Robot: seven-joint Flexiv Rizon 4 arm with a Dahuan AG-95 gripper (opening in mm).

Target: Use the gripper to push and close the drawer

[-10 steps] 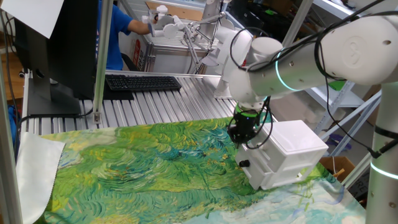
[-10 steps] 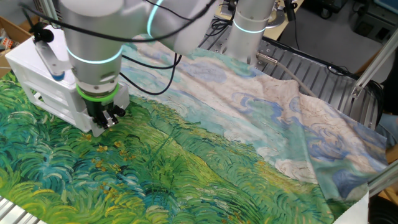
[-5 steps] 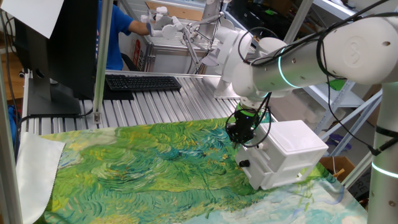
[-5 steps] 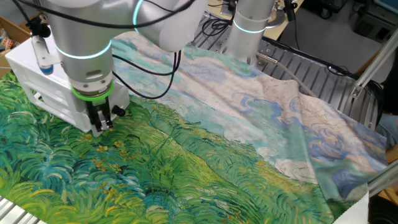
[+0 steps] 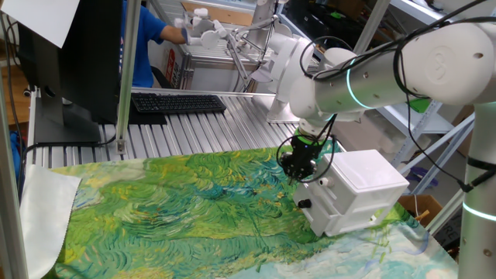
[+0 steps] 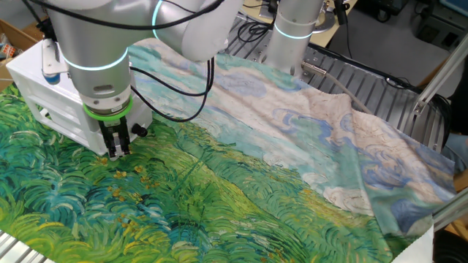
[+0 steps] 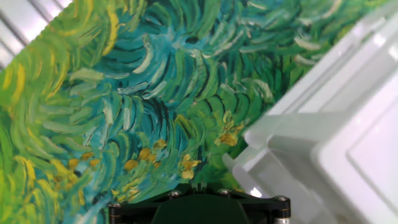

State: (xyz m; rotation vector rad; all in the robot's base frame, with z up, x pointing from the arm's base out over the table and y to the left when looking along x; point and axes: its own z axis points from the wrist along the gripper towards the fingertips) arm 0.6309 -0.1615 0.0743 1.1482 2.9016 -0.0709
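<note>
The white box [image 5: 364, 182] stands on the painted cloth at the right. Its lower drawer [image 5: 329, 213] sticks out a little, with its black knob [image 5: 304, 204] on the front. The upper drawer's knob [image 5: 323, 183] sits just above. My black gripper [image 5: 298, 169] with the green ring hangs just in front of the drawer fronts, fingertips some way above the cloth and close together. In the other fixed view the gripper [image 6: 117, 146] is beside the box [image 6: 40, 80] and one knob [image 6: 139, 131] shows. In the hand view the drawer [image 7: 261, 165] is at the right, close by.
A green painted cloth [image 5: 178, 209] covers the table. A keyboard [image 5: 178, 102], a dark monitor [image 5: 70, 62] and a metal post [image 5: 128, 77] stand at the back left. A person in blue [image 5: 143, 39] is behind. The arm's base [image 6: 292, 29] is at the right edge.
The gripper has turned at the wrist and shifted slightly along the front of the box, staying beside the drawers. The box has not visibly moved.
</note>
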